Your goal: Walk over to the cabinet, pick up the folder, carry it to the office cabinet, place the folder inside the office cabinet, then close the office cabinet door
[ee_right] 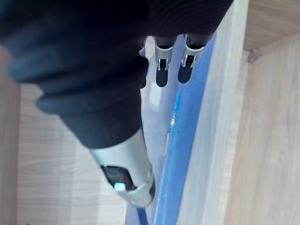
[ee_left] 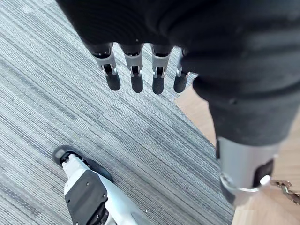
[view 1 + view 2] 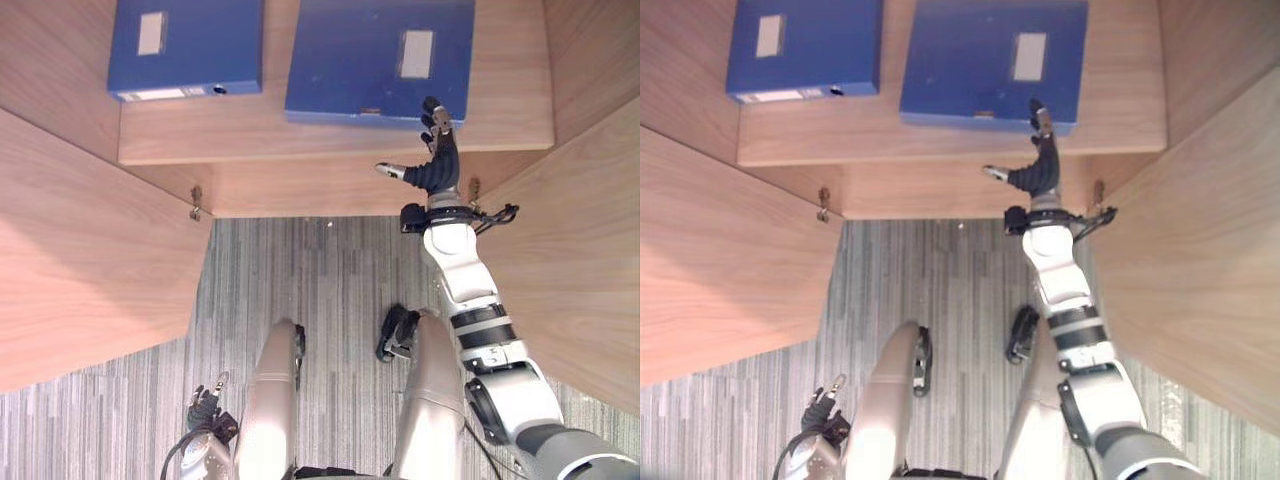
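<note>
Right hand (image 3: 437, 160) at folder (image 3: 350, 60) front edge

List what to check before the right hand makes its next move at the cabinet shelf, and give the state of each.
1. Right hand reaches the right-hand folder, fingertips at its near edge: ok.
2. Fingertips actually touching that folder: cannot tell.
3. Grip on the folder: not ok; fingers straight, thumb spread aside, nothing pinched.
4. Right-hand folder lies flat, wholly on the shelf, apart from the other folder: ok.
5. Left door and right door swung wide open, clear of the arm: ok.
6. Left hand free, fingers straight over the carpet: ok.
</note>
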Robot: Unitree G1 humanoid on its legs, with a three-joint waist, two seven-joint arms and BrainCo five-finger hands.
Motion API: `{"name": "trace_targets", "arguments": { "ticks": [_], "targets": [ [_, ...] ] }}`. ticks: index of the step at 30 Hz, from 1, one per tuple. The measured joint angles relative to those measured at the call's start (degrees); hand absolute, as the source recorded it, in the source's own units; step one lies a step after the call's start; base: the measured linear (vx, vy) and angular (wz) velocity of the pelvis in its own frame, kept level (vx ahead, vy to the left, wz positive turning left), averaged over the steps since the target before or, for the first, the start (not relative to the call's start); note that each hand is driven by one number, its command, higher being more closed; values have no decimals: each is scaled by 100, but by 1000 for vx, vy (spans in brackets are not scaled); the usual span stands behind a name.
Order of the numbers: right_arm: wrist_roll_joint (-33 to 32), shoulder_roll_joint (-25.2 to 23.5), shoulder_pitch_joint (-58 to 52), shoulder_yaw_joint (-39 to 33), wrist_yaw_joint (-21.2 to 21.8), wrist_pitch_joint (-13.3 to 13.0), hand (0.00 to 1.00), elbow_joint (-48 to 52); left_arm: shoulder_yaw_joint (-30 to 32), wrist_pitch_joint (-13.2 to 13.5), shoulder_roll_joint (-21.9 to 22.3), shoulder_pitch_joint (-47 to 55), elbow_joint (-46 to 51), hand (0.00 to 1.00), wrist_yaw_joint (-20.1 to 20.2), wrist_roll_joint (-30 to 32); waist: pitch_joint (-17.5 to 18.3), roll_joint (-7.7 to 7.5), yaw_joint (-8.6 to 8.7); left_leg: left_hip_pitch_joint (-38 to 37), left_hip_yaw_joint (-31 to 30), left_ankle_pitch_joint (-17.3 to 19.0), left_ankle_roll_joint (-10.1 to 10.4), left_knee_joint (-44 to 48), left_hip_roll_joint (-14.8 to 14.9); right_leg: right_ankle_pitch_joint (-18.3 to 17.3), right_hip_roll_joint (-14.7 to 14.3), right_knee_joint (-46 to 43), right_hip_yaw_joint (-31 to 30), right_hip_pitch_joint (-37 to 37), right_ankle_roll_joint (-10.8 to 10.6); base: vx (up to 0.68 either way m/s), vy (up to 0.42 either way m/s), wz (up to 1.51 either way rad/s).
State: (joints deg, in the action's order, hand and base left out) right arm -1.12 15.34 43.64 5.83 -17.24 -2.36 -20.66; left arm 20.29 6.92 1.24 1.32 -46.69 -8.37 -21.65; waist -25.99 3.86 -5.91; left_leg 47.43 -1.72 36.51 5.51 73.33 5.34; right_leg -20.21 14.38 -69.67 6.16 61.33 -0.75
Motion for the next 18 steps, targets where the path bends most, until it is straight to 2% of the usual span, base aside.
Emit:
{"name": "trace_targets", "arguments": {
  "ticks": [4,6,10,12,15,18],
  "targets": [
    [-48,133,319,1,-49,15,0,-524,-136,39,-44,-12,1,0,-14,-104,-73,20,-11,399,-77,-11,15,109,-35,16,70,-105,15,369,29,22,-12,10],
    [-49,191,425,-12,-200,-135,0,-544,-148,47,-43,-14,-14,0,-24,-195,-99,34,3,542,-97,-25,27,116,-43,28,81,-108,19,498,44,34,-4,6],
    [-116,661,1023,-6,-249,-177,0,-894,-333,135,-68,-14,-38,0,-79,-344,-124,69,-7,814,-113,-66,52,100,-42,36,82,-105,32,766,53,7,-1,2],
    [-116,740,1208,-2,-257,-208,0,-961,-359,144,-60,-19,-40,0,-79,-371,-138,86,-11,920,-140,-96,73,75,-35,41,81,-90,64,855,63,11,-6,6],
    [-69,819,1321,150,-361,-404,0,-924,-374,157,-79,-48,-50,0,-86,-397,-139,86,0,1093,-174,-224,126,-106,-4,108,47,74,144,1007,74,4,-3,2],
    [-60,918,1485,318,-372,-455,0,-896,-471,182,-98,-51,-41,0,-105,-418,-139,86,-3,1235,-173,-453,155,-386,17,248,-20,356,181,1122,3,-15,3,0]
  ]
}}
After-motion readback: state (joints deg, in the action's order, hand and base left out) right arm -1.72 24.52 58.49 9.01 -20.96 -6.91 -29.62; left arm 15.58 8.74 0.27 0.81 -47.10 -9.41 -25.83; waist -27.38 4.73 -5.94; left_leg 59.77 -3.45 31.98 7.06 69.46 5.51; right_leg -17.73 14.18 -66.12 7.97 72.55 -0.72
